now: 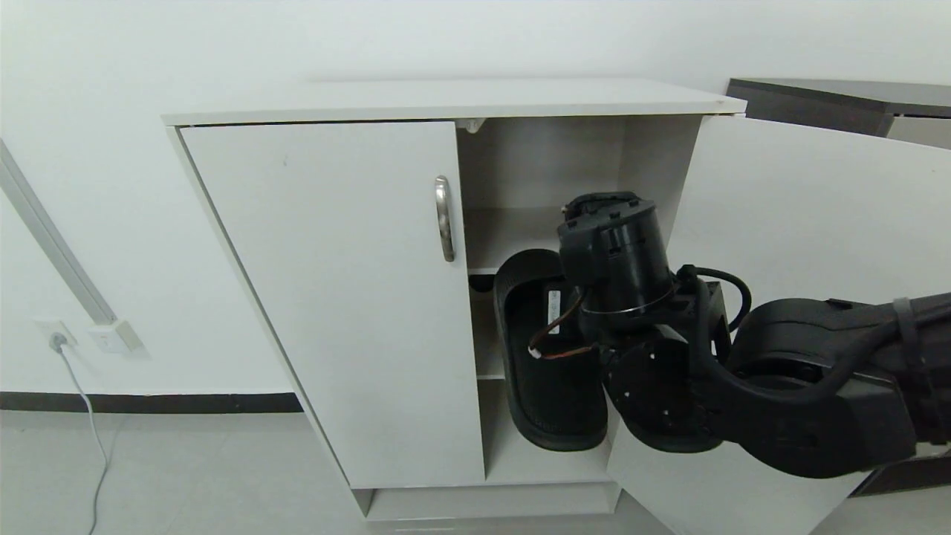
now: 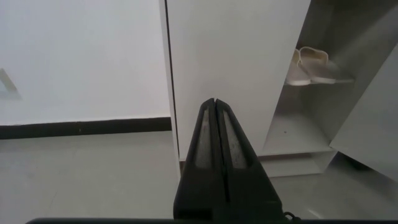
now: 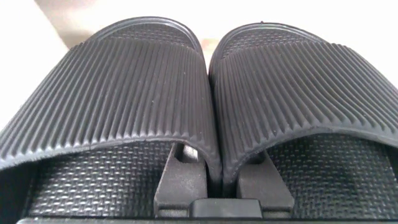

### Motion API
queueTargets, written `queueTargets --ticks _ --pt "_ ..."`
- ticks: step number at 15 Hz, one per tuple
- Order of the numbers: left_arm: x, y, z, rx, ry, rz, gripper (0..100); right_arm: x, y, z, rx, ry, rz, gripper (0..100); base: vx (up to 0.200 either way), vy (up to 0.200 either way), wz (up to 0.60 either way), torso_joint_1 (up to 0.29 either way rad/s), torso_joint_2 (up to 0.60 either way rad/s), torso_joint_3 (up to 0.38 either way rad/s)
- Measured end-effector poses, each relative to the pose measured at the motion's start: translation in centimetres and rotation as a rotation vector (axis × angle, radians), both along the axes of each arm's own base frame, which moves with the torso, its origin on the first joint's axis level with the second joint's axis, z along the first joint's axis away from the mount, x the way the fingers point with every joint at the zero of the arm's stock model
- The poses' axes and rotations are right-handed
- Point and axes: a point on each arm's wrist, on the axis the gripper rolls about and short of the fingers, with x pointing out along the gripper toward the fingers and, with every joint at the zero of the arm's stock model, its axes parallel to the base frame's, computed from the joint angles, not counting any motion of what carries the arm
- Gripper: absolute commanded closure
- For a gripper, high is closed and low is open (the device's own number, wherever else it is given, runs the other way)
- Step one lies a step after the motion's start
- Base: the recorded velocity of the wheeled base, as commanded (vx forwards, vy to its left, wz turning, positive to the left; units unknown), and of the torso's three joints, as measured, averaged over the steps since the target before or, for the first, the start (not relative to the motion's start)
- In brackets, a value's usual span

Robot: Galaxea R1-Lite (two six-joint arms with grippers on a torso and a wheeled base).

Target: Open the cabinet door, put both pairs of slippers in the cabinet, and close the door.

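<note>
The right hand (image 3: 217, 173) pinches the black slippers (image 3: 149, 81) by their touching inner sides, fingers under both straps; the pair hangs upright just ahead of it in the cabinet (image 1: 446, 100) opening. Held that tall, it could catch a shelf edge (image 1: 481, 269) beyond the hand and twist out of the pinch. The left hand (image 2: 214, 134), pressed together and empty, faces the shut door (image 1: 334, 297).
</note>
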Motion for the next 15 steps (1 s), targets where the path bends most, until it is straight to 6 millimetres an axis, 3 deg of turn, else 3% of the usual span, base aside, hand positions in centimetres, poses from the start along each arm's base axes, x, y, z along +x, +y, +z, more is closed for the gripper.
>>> queueTargets --ticks 3,11,15 --pt "0.0 0.0 0.0 -0.003 0.0 0.0 100 1.1 -0.2 -0.9 -0.003 -0.002 0.035 100 0.0 0.0 0.0 0.0 0.0 0.0" --pt "0.0 0.0 0.0 -0.006 0.0 0.0 100 1.2 -0.4 -1.5 -0.028 0.014 0.044 100 0.0 0.0 0.0 0.0 0.0 0.0" --pt "0.0 0.0 0.0 -0.007 0.0 0.0 100 1.1 -0.5 -1.1 -0.03 0.006 0.047 100 0.2 0.0 0.0 -0.003 0.0 0.007"
